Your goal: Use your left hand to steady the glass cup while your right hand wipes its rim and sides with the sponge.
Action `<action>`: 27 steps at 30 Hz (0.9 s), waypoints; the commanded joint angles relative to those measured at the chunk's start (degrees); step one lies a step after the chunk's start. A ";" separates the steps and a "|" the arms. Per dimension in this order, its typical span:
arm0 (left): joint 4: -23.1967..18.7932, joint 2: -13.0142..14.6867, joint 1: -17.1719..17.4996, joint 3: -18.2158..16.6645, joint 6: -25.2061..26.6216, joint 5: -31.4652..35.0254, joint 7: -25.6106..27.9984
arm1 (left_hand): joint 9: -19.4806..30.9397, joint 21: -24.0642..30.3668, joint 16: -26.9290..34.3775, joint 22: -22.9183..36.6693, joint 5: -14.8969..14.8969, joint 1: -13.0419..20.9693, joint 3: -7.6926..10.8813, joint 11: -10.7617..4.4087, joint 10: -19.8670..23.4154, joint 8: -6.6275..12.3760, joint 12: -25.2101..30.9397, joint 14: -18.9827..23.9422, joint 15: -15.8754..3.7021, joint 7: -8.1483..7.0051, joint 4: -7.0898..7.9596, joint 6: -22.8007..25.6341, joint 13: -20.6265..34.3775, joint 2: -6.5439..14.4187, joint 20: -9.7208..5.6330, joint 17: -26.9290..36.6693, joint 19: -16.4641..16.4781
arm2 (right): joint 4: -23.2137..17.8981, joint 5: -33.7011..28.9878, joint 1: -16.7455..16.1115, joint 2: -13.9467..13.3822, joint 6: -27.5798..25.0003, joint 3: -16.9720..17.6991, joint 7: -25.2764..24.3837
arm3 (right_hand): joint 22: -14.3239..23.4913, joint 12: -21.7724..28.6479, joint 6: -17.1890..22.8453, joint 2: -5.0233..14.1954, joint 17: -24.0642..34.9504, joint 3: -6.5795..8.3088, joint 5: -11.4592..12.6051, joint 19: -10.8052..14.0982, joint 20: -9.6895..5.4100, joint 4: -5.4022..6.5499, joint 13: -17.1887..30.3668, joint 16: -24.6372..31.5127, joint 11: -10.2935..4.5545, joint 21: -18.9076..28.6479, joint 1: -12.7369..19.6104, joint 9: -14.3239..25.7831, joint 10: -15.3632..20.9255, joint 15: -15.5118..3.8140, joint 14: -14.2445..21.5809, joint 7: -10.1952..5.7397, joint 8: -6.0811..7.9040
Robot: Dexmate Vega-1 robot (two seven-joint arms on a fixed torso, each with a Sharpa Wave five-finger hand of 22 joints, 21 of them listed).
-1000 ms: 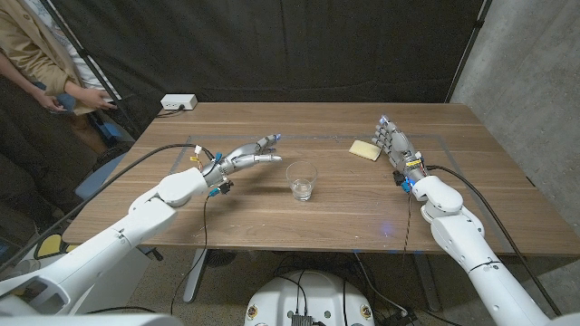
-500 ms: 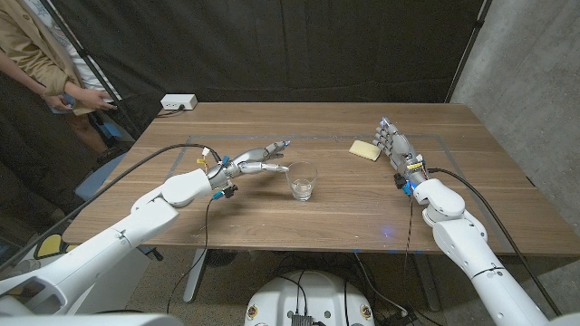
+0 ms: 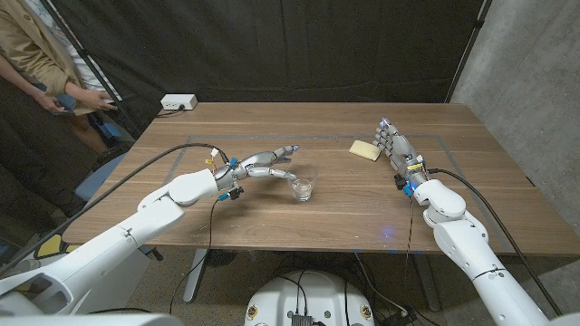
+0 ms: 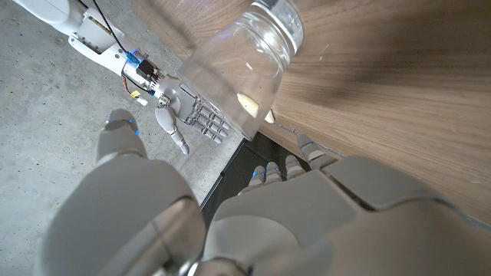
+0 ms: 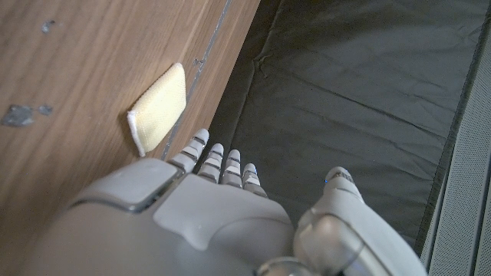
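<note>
Near the middle of the surface [image 3: 272, 213] stands the glass cup [image 3: 303, 185], upright and empty. At its nine o'clock the left robot hand [image 3: 269, 164] reaches in with fingers spread, its fingertips at the cup's rim; whether they touch the glass I cannot tell, and it holds nothing. Toward two o'clock from the cup, well apart, lies the yellow sponge [image 3: 365, 150]. Just beside the sponge, at its three o'clock, the right robot hand [image 3: 394, 146] stands with fingers extended, holding nothing. A white box [image 3: 178, 103] sits at the far left corner.

Bare tabletop [image 3: 344, 195] (cup-to-sponge)
</note>
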 commanded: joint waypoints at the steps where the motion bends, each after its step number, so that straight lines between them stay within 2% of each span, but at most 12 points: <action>1: 0.49 -1.25 -0.43 0.98 -0.21 1.94 0.70 | 0.29 0.11 0.66 0.12 0.55 1.74 -0.43 -1.03 -5.71 0.57 0.40 -0.90 -1.14 -0.84 -0.02 -16.17 0.20 0.28 -0.52 0.03 0.95 | 0.80 0.45 0.07 0.24 0.11 0.21 0.28 | 0.33 0.26 -0.04 -0.10 0.17 -0.18 0.30 0.03 -0.32 0.33 0.26 0.00 0.20 -0.18 -0.51 0.06 0.32 0.28 0.16 -0.32 -0.17; 7: 2.03 -2.30 -0.43 1.38 -0.72 2.62 1.62 | 0.40 0.21 0.90 0.10 0.84 3.76 -0.66 -2.18 -4.24 0.85 0.95 0.27 -2.02 -1.24 -0.01 -15.74 0.23 0.57 -0.68 -0.02 2.14 | 1.27 0.28 0.48 0.03 -0.12 0.07 0.68 | 0.34 0.25 0.09 -0.10 0.20 -0.30 0.29 0.04 -0.29 0.45 0.26 0.04 0.20 -0.25 -0.73 0.06 0.41 0.26 0.29 -0.39 -0.17; 14: 4.10 -3.95 -0.43 1.79 -1.63 3.18 3.11 | 0.53 0.40 0.95 0.09 1.16 5.57 -0.99 -1.96 -3.91 0.56 1.02 1.08 -2.01 -1.35 0.03 -16.76 0.26 0.64 -0.71 -0.04 3.54 | 1.38 0.37 0.87 0.10 -1.07 0.07 0.68 | 0.34 0.28 0.14 -0.07 0.19 -0.34 0.31 0.12 -0.34 0.49 0.26 0.03 0.18 -0.29 -0.81 0.06 0.57 0.23 0.36 -0.46 -0.20; 19: 6.14 -5.23 -1.69 2.87 -2.13 3.00 1.89 | 0.63 0.64 1.10 0.07 1.42 7.04 -1.42 -2.63 -2.84 1.02 1.35 2.22 -2.48 -1.31 0.10 -15.83 0.27 0.58 -1.62 -0.09 4.99 | 1.68 0.12 1.09 0.06 -0.84 0.05 0.76 | 0.35 0.27 0.19 -0.06 0.18 -0.38 0.32 0.11 -0.34 0.50 0.26 0.00 0.18 -0.34 -0.84 0.06 0.61 0.29 0.34 -0.37 -0.22; 22: 7.00 -5.80 -2.72 3.63 -2.18 2.97 0.60 | 0.69 0.69 1.22 0.06 1.54 7.81 -1.72 -3.53 -1.82 1.43 1.69 3.01 -2.99 -1.49 0.15 -14.82 0.28 0.50 -1.89 -0.11 5.63 | 1.65 0.25 1.15 0.27 -0.99 0.25 0.47 | 0.35 0.27 0.18 -0.05 0.18 -0.39 0.32 0.11 -0.34 0.51 0.26 -0.03 0.17 -0.37 -0.86 0.06 0.66 0.31 0.32 -0.36 -0.24; 27: 7.94 -6.65 -4.16 4.71 -2.25 3.10 -1.12 | 0.72 0.57 1.15 0.05 1.65 8.37 -2.00 -3.48 -1.69 1.57 1.68 3.23 -3.28 -1.48 0.19 -14.43 0.28 0.42 -2.29 -0.13 5.72 | 1.84 0.37 1.24 0.49 -1.00 0.44 0.36 | 0.35 0.23 0.17 -0.04 0.17 -0.44 0.33 0.14 -0.38 0.52 0.26 -0.05 0.13 -0.42 -0.89 0.06 0.64 0.40 0.36 -0.32 -0.28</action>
